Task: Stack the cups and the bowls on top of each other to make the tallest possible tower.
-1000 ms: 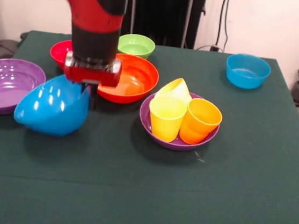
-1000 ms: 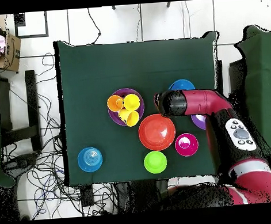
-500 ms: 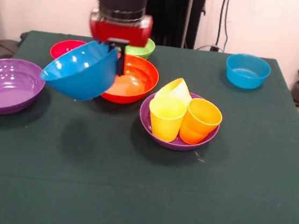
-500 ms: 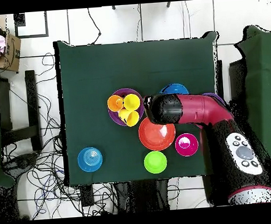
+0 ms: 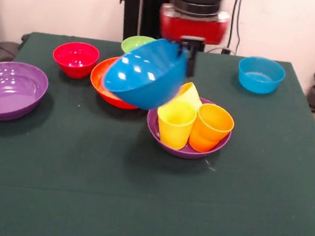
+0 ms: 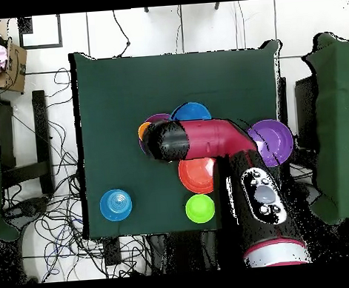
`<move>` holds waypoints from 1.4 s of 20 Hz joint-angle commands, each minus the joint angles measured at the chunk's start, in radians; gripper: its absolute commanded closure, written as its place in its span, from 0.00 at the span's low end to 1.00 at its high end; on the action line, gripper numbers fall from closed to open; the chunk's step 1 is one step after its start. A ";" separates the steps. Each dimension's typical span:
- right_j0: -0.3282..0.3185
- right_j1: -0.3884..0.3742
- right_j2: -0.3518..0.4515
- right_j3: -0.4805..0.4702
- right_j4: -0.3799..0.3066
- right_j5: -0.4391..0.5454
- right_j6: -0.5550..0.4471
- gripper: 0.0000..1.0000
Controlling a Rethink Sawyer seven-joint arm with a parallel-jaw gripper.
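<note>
Below the claw [image 5: 190, 58], a tilted blue bowl [image 5: 145, 74] hangs gripped.

The arm [image 6: 207, 139] was glossy red with a black rounded joint cap beside the orange bowl [image 6: 198, 176]. A grey oval panel [image 6: 262, 196] with small buttons sat on a black link. In the front view, a black cylinder topped a red wrist block [image 5: 194, 23].
</note>
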 commanded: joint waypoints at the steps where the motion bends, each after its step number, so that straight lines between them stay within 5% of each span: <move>1: 0.102 0.035 -0.051 0.052 0.053 -0.025 0.268 1.00; 8: 0.205 0.086 -0.114 0.015 0.058 -0.078 0.368 1.00; 16: 0.252 0.160 -0.177 0.001 0.004 -0.176 0.409 1.00; 28: 0.300 0.149 -0.251 -0.028 0.034 -0.118 0.398 1.00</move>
